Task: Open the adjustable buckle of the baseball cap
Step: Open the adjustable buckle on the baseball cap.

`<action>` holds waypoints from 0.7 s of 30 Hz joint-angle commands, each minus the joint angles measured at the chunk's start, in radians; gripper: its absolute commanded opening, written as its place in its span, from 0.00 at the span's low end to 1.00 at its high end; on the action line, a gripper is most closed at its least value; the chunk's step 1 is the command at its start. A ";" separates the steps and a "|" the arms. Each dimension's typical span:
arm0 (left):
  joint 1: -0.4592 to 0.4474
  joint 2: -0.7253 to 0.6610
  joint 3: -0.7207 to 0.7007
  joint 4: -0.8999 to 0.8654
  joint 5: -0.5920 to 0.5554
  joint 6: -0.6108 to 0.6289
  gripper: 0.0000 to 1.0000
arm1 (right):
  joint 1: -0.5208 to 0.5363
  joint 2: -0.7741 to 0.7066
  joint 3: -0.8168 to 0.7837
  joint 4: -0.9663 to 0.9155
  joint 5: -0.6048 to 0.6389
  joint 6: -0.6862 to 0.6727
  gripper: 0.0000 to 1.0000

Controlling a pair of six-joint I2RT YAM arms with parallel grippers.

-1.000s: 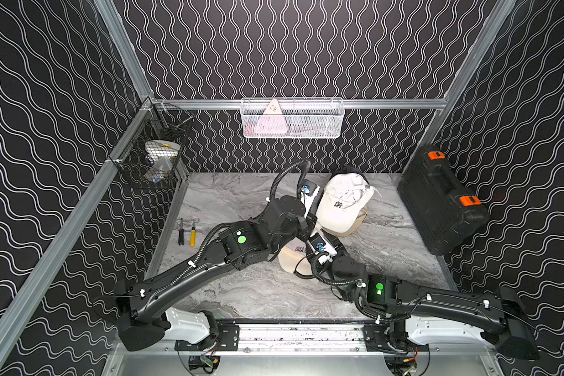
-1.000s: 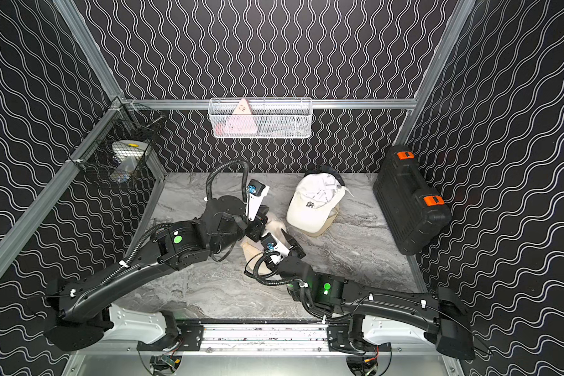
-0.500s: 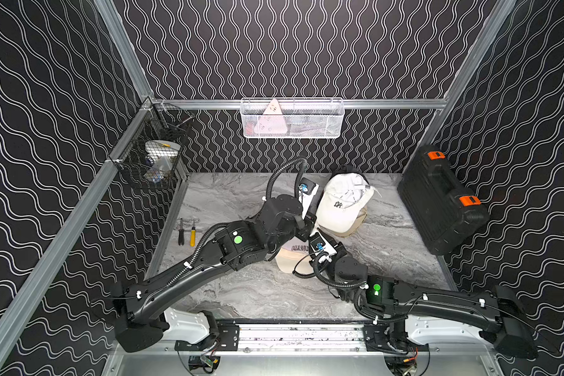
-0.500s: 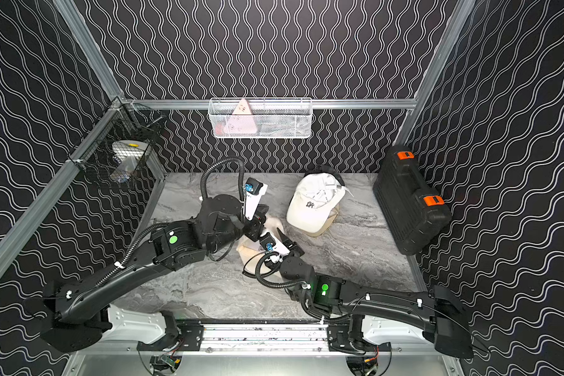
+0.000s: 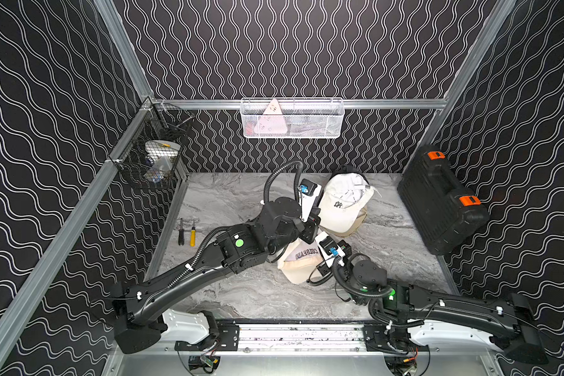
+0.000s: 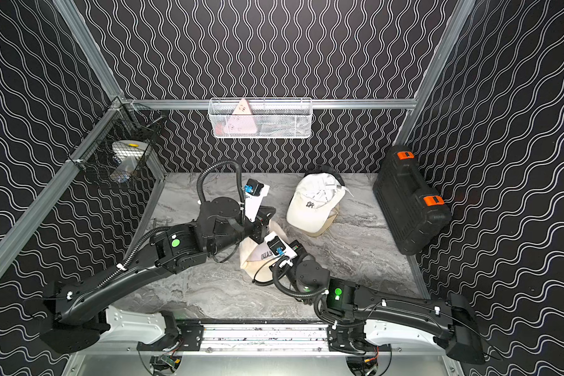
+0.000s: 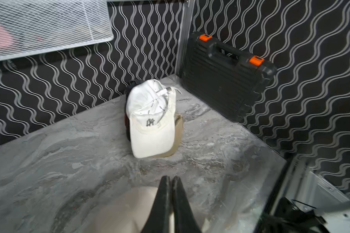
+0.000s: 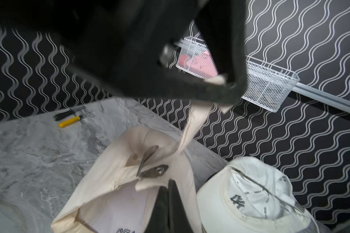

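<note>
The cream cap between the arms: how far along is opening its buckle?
Looks done: the buckle has its metal flap lifted. In hand: the left gripper is shut on the strap, holding it up off the cream cap; the right gripper is shut at the cap's back edge. Left: probably pulling the strap free of the buckle.

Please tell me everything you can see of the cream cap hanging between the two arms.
The cream cap is soft cloth with dark lettering on its front. It hangs above the grey table. Its metal buckle is at the rear, flap lifted. The strap runs taut up to the left gripper, whose jaws are shut on it. The right gripper, jaws shut, meets the rear edge; whether it pinches cloth is unclear.
</note>
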State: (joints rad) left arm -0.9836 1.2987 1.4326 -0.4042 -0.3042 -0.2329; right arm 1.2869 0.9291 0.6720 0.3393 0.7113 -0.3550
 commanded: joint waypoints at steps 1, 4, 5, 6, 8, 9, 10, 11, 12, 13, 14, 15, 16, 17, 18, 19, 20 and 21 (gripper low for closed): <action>0.000 -0.017 -0.022 -0.001 -0.028 0.000 0.00 | 0.002 -0.038 0.026 -0.021 -0.031 0.055 0.00; 0.002 -0.040 -0.053 -0.004 -0.048 0.001 0.00 | 0.000 -0.066 0.038 -0.042 -0.007 0.083 0.00; 0.003 -0.049 -0.065 -0.001 -0.049 0.003 0.00 | 0.000 -0.073 0.043 -0.050 0.003 0.093 0.00; 0.003 -0.060 -0.076 0.002 -0.053 0.001 0.00 | -0.002 -0.077 0.049 -0.061 0.014 0.101 0.00; 0.003 -0.079 -0.093 0.002 -0.065 0.003 0.00 | -0.003 -0.075 0.068 -0.093 0.042 0.111 0.00; 0.003 -0.086 -0.099 0.001 -0.071 0.004 0.00 | -0.003 -0.073 0.076 -0.108 0.058 0.113 0.00; 0.003 -0.094 -0.103 0.001 -0.073 0.007 0.00 | -0.003 -0.069 0.080 -0.116 0.071 0.117 0.00; 0.003 -0.104 -0.108 0.000 -0.073 0.009 0.00 | -0.003 -0.065 0.086 -0.128 0.082 0.119 0.00; 0.004 -0.111 -0.112 0.002 -0.072 0.010 0.00 | -0.006 -0.058 0.091 -0.142 0.093 0.124 0.00; 0.004 -0.117 -0.115 0.004 -0.070 0.010 0.00 | -0.009 -0.053 0.096 -0.150 0.099 0.128 0.00; 0.003 -0.127 -0.118 0.008 -0.068 0.011 0.00 | -0.013 -0.046 0.101 -0.162 0.107 0.136 0.00; 0.003 -0.133 -0.121 0.010 -0.066 0.010 0.00 | -0.018 -0.039 0.108 -0.176 0.113 0.141 0.00; 0.003 -0.140 -0.124 0.014 -0.064 0.010 0.00 | -0.023 -0.027 0.112 -0.187 0.118 0.147 0.00; 0.003 -0.146 -0.127 0.020 -0.060 0.012 0.00 | -0.027 -0.020 0.117 -0.199 0.120 0.154 0.00; 0.003 -0.153 -0.130 0.025 -0.059 0.012 0.00 | -0.035 -0.010 0.123 -0.213 0.120 0.164 0.00; 0.003 -0.157 -0.133 0.027 -0.059 0.014 0.00 | -0.044 -0.004 0.128 -0.228 0.119 0.175 0.00; 0.003 -0.160 -0.133 0.028 -0.059 0.014 0.00 | -0.053 0.002 0.135 -0.245 0.112 0.189 0.00; 0.004 -0.163 -0.133 0.027 -0.059 0.015 0.00 | -0.064 0.007 0.141 -0.259 0.104 0.202 0.00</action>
State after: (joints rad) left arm -0.9813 1.1450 1.3022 -0.4038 -0.3588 -0.2317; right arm 1.2381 0.9268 0.7929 0.1223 0.7994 -0.2066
